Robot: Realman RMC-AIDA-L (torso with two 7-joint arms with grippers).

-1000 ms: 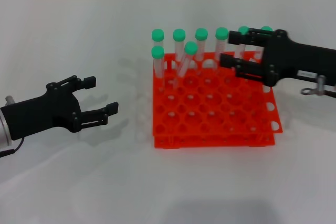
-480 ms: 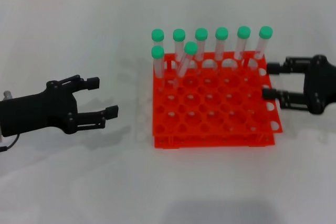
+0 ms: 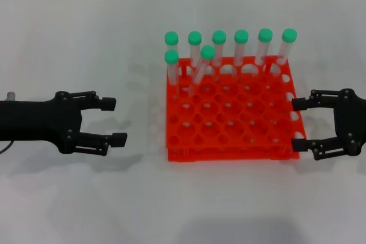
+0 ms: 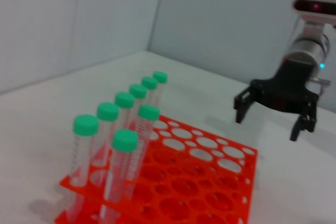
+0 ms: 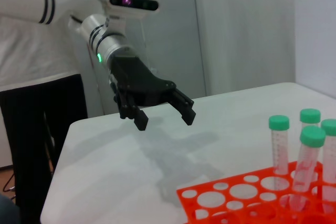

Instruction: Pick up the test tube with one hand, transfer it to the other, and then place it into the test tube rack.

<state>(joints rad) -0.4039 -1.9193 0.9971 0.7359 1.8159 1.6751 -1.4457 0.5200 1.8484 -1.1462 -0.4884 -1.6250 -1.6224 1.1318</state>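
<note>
White tabletop (image 3: 86,198) fills the head view, with a pale wall behind it. On it, the orange-red test tube rack (image 3: 240,141) sits in the middle, and eight green-capped tubes stand in it. Six of them form a row (image 3: 230,44) along the rack's far edge. One more (image 3: 171,70) stands in the next row, at the rack's left corner. The test tube (image 3: 201,67) that stands out from the others is seated just inside the far row, near the rack's left side; its long axis is tilted, the cap leaning toward the far right while its base sits in a hole lower and to the left. All the others stand close to upright, caps up.

Nothing grips any tube. The left gripper (image 3: 112,120) hovers over bare table well to the left of the rack, fingers spread wide and pointing toward the rack, holding nothing. The right gripper (image 3: 299,123) sits just beside the rack's right edge near its front corner, fingers likewise spread and empty, aimed at the rack.

From the right wrist view, a person in a white top and dark trousers (image 5: 37,82) stands beyond the table behind the left arm.
</note>
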